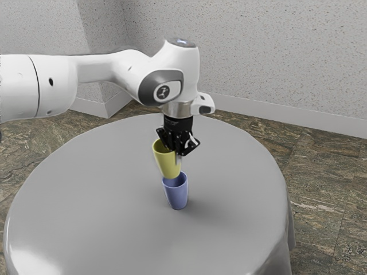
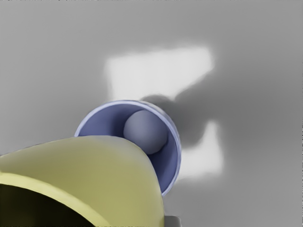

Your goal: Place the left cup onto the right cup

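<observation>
1. The yellow cup (image 1: pixel 165 160) and blue cup (image 1: pixel 176 193): smooth, matt plastic.
2. The table (image 1: pixel 86 229): smooth grey, soft sheen.
3. The arm (image 1: pixel 103 71): glossy white plastic.
4. The wall (image 1: pixel 275 46), twelve o'clock of the table: rough, speckled.
5. The floor (image 1: pixel 332 189), three o'clock: veined stone.

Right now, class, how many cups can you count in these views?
2. The yellow cup hangs tilted in the gripper, its base at the mouth of the blue cup, which stands on the grey table. None appears hidden.
</observation>
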You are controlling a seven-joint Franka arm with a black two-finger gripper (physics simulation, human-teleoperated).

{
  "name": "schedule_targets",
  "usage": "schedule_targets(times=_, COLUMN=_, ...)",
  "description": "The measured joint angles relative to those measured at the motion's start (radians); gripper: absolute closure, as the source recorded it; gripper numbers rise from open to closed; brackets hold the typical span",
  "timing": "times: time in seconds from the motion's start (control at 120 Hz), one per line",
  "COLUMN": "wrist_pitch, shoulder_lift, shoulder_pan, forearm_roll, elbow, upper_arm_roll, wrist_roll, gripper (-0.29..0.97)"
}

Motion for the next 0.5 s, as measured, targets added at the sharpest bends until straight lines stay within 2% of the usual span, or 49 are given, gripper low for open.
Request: schedule_targets(times=0.5, wrist_pitch=0.003, shoulder_lift=0.048, shoulder_pan=0.001, forearm_roll=0.006, elbow=0.027, upper_arm_roll=0.002, wrist_roll=-0.004, gripper=0.79)
